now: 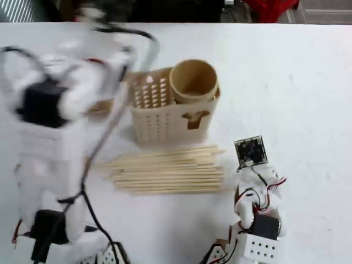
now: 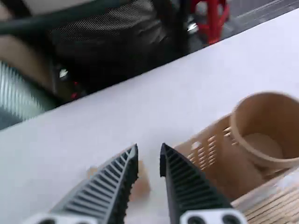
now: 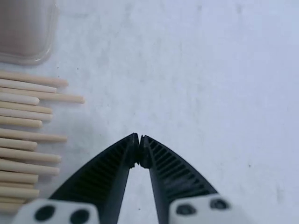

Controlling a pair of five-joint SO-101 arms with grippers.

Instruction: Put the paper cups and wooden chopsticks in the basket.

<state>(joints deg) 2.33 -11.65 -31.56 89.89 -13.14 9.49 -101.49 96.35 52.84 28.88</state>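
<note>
Desk (image 1: 286,82), white, carrying everything. Near its middle, basket (image 1: 165,124): pale plastic with perforated walls, upright. In one end of it, paper cup (image 1: 192,81), mouth up, already in place. Likely light and thin-walled, easy to crush, so best pinched softly at the rim. On the desk just beside the basket, toward the arms' bases, chopsticks (image 1: 168,169) in a loose flat bundle, none inside yet. Probably light, stiff and smooth, apt to roll or slip. Best taken a few at a time, across the bundle near mid-length. Beside the basket, left end effector (image 2: 148,148), slightly parted, empty. Just past the chopstick ends, right end effector (image 3: 140,139), tips touching, gripping nothing.
</note>
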